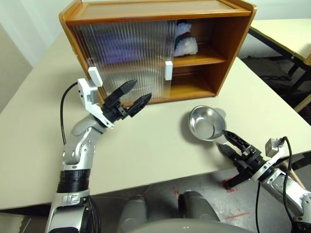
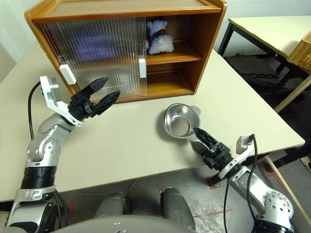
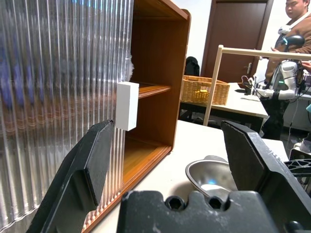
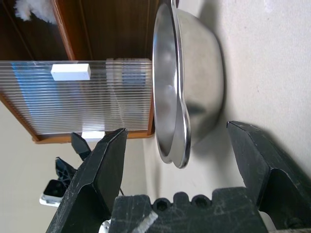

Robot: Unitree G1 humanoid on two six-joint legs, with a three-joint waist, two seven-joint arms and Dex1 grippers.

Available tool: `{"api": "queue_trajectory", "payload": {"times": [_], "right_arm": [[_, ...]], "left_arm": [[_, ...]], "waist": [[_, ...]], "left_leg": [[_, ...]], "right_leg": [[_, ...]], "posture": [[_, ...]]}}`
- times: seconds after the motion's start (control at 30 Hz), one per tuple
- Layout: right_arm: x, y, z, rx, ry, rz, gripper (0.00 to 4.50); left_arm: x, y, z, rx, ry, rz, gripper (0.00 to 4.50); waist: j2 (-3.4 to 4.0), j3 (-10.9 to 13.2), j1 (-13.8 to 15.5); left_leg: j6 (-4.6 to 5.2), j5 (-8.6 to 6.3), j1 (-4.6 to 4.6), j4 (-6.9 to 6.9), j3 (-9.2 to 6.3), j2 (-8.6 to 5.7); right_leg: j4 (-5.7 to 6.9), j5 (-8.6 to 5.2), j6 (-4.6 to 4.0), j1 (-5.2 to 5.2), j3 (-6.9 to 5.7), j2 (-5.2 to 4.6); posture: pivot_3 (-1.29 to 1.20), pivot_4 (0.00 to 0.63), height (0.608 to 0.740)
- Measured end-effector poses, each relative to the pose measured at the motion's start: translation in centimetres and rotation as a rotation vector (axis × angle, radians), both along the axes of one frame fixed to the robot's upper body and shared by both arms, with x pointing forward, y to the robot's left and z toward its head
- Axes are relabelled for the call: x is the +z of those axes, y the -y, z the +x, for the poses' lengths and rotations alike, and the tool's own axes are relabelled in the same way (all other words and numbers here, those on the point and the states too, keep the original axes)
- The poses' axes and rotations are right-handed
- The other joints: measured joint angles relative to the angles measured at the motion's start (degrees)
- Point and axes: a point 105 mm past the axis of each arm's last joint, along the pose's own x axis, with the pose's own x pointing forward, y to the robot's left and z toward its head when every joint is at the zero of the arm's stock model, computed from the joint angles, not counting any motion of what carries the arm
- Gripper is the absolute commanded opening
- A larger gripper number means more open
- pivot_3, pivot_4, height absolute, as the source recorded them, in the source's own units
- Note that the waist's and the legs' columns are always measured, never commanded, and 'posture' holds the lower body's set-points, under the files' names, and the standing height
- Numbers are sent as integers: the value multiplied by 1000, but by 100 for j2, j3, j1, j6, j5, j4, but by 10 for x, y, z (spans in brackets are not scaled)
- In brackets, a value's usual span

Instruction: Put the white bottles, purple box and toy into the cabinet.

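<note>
Cream table (image 1: 146,160), toy (image 2: 158,38) inside cabinet (image 2: 204,43)

The left arm rises from the lower left, elbow bent, forearm angled up and to the right. Its left gripper (image 1: 132,97) is raised above the tabletop, its 2 black fingers (image 1: 125,89) spread wide and holding nothing. The right arm comes in low from the lower right. Its right gripper (image 1: 227,141) sits level near the table's front edge, pointing left and forward, jaws wide apart and empty.
</note>
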Motion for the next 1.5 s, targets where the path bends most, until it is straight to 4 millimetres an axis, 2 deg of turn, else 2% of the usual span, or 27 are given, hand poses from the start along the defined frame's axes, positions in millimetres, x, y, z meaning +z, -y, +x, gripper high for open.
{"api": "queue_trajectory", "payload": {"times": [0.1,0.23,0.4,0.43,0.47,0.67,0.87,0.97,1.17,1.23,1.3,1.4,1.5], "right_arm": [[-3,2,1,-2,-6,12,3806],[-13,10,-1,-4,-30,2,2374],[-5,8,1,32,29,29,473],[-3,8,2,41,37,32,138],[-2,9,2,46,43,34,30],[-1,14,7,33,55,50,30],[1,12,11,22,54,67,30],[12,8,23,19,83,92,30],[47,-3,53,-24,171,191,30],[56,-6,60,-33,189,204,30],[64,-9,68,-40,205,214,30],[71,-11,78,-39,221,225,30],[68,-11,87,-45,205,239,30]], "left_arm": [[0,0,0,0,0,1,4500],[1,-1,0,3,2,4,4500],[1,-3,1,15,1,5,4500],[1,-3,1,15,1,5,4500],[1,-3,1,16,1,5,4500],[1,-3,1,17,0,5,4500],[1,-3,1,17,0,4,4500],[1,-2,1,16,0,4,4500],[1,-2,1,16,-1,2,4500],[1,-2,1,19,-1,2,4500],[1,-2,1,19,-1,2,4500],[1,-2,1,22,-1,2,4500],[1,-3,1,24,0,3,4500]], "waist": [[-5,3,0],[-5,3,13],[-38,-4,-12],[-52,-5,-17],[-65,-9,-19],[-50,0,2],[-36,8,-11],[-16,19,-24],[-2,18,8],[4,15,24],[6,13,24],[6,13,43],[6,13,80]], "left_leg": [[0,0,-1,1,0,0],[0,0,0,0,0,-2],[0,0,2,-3,2,0],[-1,0,5,-1,3,1],[-1,-1,7,-1,3,3],[-2,-1,-1,-4,3,8],[-1,-1,-12,-33,9,7],[-1,0,-4,-41,10,6],[7,4,3,-43,7,3],[24,14,-2,-44,-1,4],[36,20,-10,-45,-3,3],[64,-10,-31,-39,-2,-4],[78,-28,-41,-35,0,-8]], "right_leg": [[0,0,1,1,1,0],[0,0,1,-1,0,-1],[-1,0,3,6,2,0],[-5,2,5,10,3,0],[-13,2,6,13,3,0],[-83,3,7,9,-3,-9],[-103,4,9,11,-2,-10],[-102,11,19,6,-2,-5],[-51,56,38,-8,4,4],[-42,66,91,-8,-1,8],[-43,46,101,-14,0,9],[-46,33,114,-21,1,1],[-51,38,107,-27,1,-5]], "posture": [[84,0,740],[86,0,740],[83,0,740],[83,0,740],[81,0,740],[79,0,740],[79,0,740],[80,0,740],[95,0,740],[100,0,740],[103,0,740],[116,0,740],[129,0,740]]}}
